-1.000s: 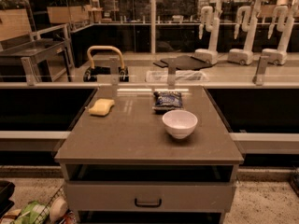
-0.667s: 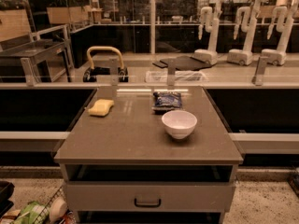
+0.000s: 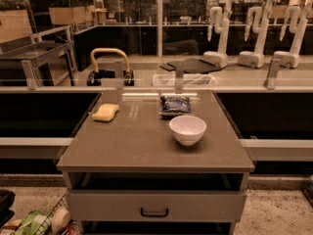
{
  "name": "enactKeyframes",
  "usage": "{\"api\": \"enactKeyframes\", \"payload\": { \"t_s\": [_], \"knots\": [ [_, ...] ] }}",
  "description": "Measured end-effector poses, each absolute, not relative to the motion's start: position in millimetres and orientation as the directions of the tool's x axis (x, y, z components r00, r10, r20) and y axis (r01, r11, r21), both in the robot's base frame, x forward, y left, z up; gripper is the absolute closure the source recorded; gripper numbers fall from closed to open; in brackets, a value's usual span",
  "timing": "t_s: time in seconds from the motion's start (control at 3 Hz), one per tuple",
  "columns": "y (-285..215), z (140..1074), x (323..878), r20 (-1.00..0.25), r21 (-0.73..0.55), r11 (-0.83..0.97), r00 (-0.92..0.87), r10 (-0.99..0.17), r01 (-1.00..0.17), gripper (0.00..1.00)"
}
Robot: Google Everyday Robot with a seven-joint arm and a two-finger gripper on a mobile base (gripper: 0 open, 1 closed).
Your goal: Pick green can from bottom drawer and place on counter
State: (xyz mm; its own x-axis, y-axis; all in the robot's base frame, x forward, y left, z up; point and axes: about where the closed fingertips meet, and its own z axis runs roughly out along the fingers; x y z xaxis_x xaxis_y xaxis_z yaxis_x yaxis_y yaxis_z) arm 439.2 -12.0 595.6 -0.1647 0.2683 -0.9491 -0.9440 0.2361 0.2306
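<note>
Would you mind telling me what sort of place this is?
Probably a robotics test lab: white robots stand parked behind glass panels, and a lone counter over a drawer holds a bowl, a sponge and a snack bag like test props. The gripper is not in view.

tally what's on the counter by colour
yellow: 1, the sponge
blue: 1, the snack bag
white: 1, the bowl
total: 3 on the counter
The gripper is not in view.
</note>
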Motion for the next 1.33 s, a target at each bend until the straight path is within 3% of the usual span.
{"api": "enactKeyframes", "payload": {
  "t_s": [0.33,0.67,1.33],
  "knots": [
    [-30.8,698.8,450.5,-0.956,0.159,0.253,-0.085,0.279,-0.954,1.0],
    [-5.0,825.5,471.4,-0.958,0.096,0.246,-0.022,0.285,-0.965,1.0],
    [96.4,961.6,532.1,-0.97,0.079,0.289,-0.007,0.244,-0.954,1.0]
  ]
}}
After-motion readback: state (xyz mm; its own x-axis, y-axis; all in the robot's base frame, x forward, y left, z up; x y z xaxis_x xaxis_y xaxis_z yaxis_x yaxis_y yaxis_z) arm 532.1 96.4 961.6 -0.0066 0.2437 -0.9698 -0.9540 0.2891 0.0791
